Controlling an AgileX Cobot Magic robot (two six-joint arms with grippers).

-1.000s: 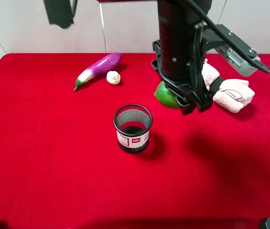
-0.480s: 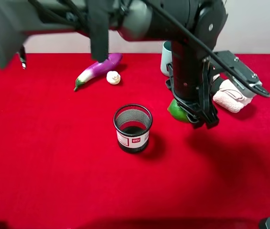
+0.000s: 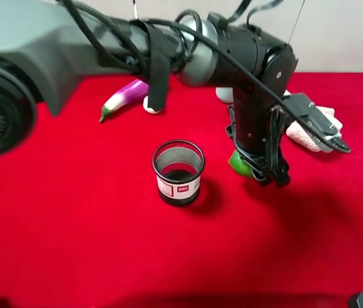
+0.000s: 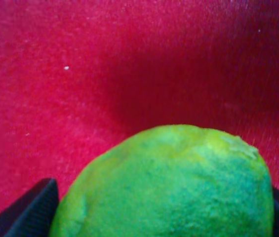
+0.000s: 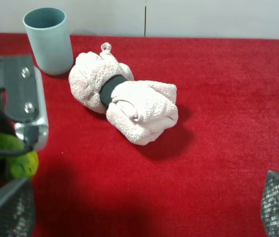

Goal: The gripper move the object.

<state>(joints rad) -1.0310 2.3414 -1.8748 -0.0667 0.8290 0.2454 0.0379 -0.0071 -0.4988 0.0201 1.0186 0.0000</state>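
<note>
Thick grey-and-black arm point(image 3: 72, 38), looped black cables point(image 3: 232, 63), black strap point(image 3: 157, 64), black-fingered tool point(image 3: 263, 172), silver two-screw plate point(image 5: 23, 98).

The left arm point(image 3: 104, 45) reaches across the middle, wrist turned straight down, with the left gripper point(image 3: 266, 172) clamped on the lime point(image 3: 237, 164). The right gripper point(image 5: 141, 212) shows only its fingertips point(image 5: 6, 210), set wide apart.
</note>
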